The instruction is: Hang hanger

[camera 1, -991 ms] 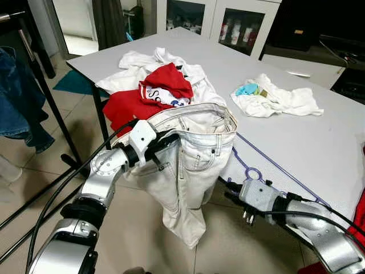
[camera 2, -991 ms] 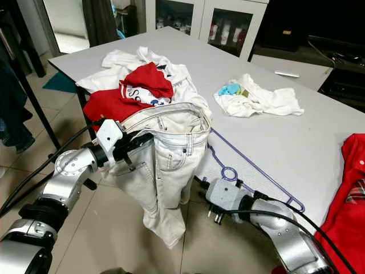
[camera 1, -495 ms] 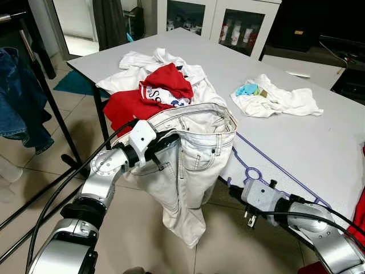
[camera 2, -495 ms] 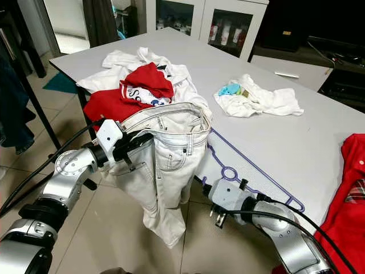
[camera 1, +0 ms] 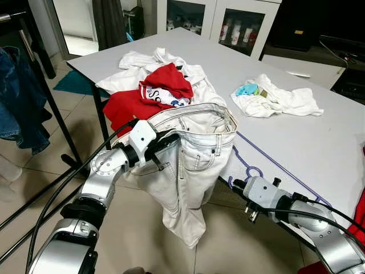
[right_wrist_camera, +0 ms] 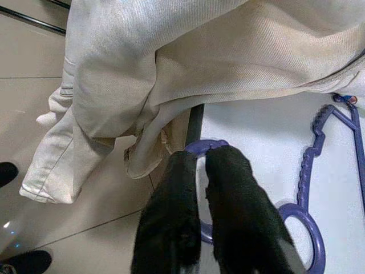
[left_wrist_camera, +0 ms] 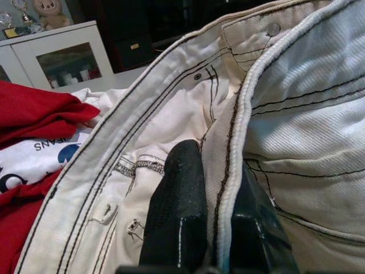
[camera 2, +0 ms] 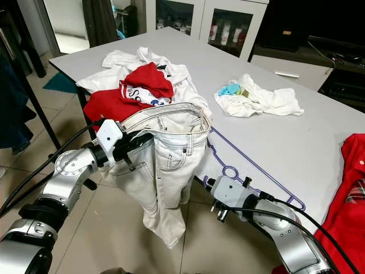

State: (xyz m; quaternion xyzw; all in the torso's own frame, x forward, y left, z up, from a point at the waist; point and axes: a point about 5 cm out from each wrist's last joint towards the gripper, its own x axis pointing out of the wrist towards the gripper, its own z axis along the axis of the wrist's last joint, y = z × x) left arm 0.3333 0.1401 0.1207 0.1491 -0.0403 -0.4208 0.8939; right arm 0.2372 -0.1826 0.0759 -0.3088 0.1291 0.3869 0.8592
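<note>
left hand (left_wrist_camera: 211,228): mid-left, arm raised, clamped on white jeans (camera 1: 191,165) waistband | right hand (right_wrist_camera: 199,171): lower right, arm low at tabletop (camera 1: 296,137) edge, fingers slightly apart over purple hanger (camera 1: 268,165) hook

Left arm extended forward, left claw (left_wrist_camera: 208,228) closed with both fingers clamped; right arm bent low at right, right claw (right_wrist_camera: 201,188) fingers nearly together

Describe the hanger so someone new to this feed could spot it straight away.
Start at the grey table and follow its near edge to where the white jeans drape over. The hanger lies flat there, partly under the jeans, its ring end by the right pincer. It is thin purple plastic, the only bare outline among heaps of cloth.
</note>
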